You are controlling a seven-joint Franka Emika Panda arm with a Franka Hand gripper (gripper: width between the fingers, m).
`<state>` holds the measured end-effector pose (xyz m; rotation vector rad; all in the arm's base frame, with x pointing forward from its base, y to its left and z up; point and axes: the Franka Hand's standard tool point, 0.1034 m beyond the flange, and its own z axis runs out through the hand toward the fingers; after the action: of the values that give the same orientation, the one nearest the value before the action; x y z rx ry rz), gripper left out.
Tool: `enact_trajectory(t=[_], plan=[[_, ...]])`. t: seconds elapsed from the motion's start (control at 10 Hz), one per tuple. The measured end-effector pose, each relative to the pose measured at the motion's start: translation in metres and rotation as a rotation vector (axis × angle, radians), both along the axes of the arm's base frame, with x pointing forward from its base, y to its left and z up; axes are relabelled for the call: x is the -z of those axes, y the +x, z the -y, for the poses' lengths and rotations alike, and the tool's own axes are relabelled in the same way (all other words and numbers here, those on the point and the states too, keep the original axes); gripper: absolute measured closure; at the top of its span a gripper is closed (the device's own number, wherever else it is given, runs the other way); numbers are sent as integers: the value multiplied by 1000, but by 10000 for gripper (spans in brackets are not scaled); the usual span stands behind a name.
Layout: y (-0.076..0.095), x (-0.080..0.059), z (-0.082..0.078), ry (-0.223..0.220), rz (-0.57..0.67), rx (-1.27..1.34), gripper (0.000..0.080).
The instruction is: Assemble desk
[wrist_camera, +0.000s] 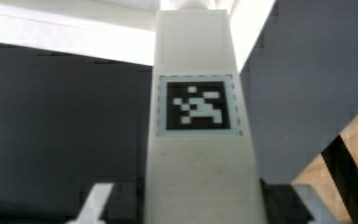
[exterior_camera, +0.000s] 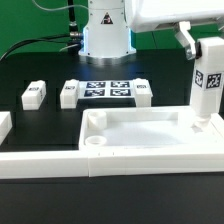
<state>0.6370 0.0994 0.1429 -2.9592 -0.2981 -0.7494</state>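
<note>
The desk top (exterior_camera: pixel 140 146), a large white tray with round corner sockets, lies at the front of the exterior view. My gripper (exterior_camera: pixel 203 50) is shut on a white square leg (exterior_camera: pixel 209 90) with a black-and-white tag. The leg stands upright with its lower end over the tray's near corner on the exterior view's right. In the wrist view the leg (wrist_camera: pixel 197 105) fills the middle, and my gripper (wrist_camera: pixel 190 205) clamps it between both fingers (wrist_camera: pixel 101 205). Loose legs lie on the black table: one (exterior_camera: pixel 33 94), another (exterior_camera: pixel 68 94), and a third (exterior_camera: pixel 143 92).
The marker board (exterior_camera: pixel 105 90) lies flat between two of the loose legs, in front of the robot base (exterior_camera: pixel 105 35). A long low white border wall (exterior_camera: pixel 40 163) runs along the front. Another white part (exterior_camera: pixel 4 126) sits at the exterior view's left edge.
</note>
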Motion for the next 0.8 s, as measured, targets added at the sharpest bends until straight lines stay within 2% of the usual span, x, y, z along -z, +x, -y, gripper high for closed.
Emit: enact_trajectory(t=[0.4,0.8], plan=[[16,8,-5,9,15,0,511],[17,8,-15,14,50,-13,511]])
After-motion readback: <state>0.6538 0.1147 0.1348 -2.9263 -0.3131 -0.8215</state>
